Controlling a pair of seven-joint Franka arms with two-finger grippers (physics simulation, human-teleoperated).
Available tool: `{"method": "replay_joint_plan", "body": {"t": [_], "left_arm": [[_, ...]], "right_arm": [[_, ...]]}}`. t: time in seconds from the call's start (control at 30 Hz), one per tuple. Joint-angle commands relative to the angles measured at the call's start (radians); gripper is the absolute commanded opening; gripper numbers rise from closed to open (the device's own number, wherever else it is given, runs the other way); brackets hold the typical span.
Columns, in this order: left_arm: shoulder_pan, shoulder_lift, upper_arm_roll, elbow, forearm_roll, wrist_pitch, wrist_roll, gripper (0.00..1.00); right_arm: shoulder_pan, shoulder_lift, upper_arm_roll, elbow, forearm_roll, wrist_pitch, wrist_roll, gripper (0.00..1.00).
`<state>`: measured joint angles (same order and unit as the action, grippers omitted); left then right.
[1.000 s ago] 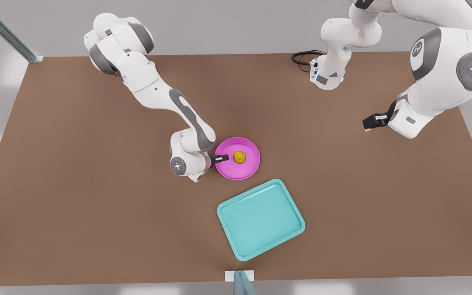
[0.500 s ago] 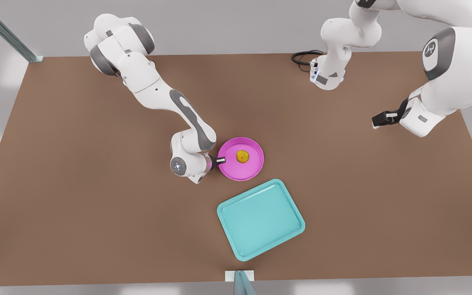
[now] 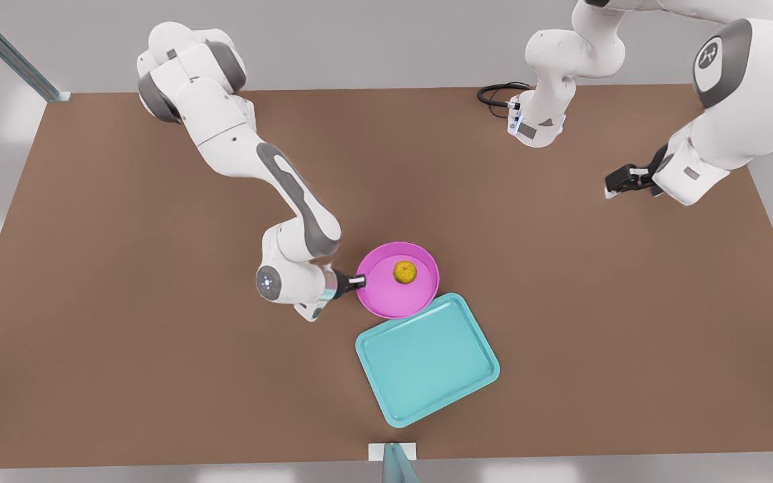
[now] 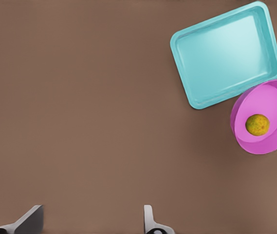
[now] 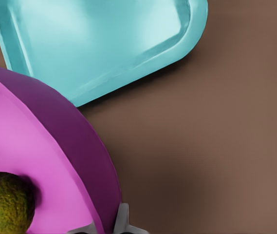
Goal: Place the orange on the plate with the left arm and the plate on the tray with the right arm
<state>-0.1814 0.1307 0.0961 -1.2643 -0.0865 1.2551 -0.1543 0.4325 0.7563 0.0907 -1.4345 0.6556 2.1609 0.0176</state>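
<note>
A: Where is the orange [image 3: 404, 272] sitting?

B: It is resting on the pink plate [image 3: 393, 298], slightly off centre. The plate is riding tilted, and in the front view its near edge is overlapping the far corner of the teal tray [image 3: 427, 362].

A: Who is carrying it?

B: The right claw [image 3: 357, 281] is pinching the plate's rim on the front view's left side, one finger [image 5: 122, 219] showing outside the rim in the right wrist view.

A: And the other arm?

B: The left claw [image 3: 618, 182] is waiting over the table [image 3: 125, 302] at the far right of the front view, fingers [image 4: 148, 217] spread wide and holding nothing.

A: How should the step go?

B: I'd judge that the plate should be kept level so the orange is not rolling off, brought fully inside the tray's rim, lowered until it is lying flat, then let go.
</note>
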Motion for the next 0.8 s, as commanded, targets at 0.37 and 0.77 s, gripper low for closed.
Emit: {"method": "replay_joint_plan", "body": {"t": [0.37,0.77], "left_arm": [[-0.003,-0.011,0.002,0.011,0.067,-0.006,0.041,1.00],[-0.001,-0.013,0.019,0.002,0.060,-0.042,0.039,1.00]], "right_arm": [[0.020,0.403,-0.005,0.572,-0.002,0.184,0.225,0.21],[0.002,0.476,0.014,0.657,0.190,0.197,0.283,0.51]]}}
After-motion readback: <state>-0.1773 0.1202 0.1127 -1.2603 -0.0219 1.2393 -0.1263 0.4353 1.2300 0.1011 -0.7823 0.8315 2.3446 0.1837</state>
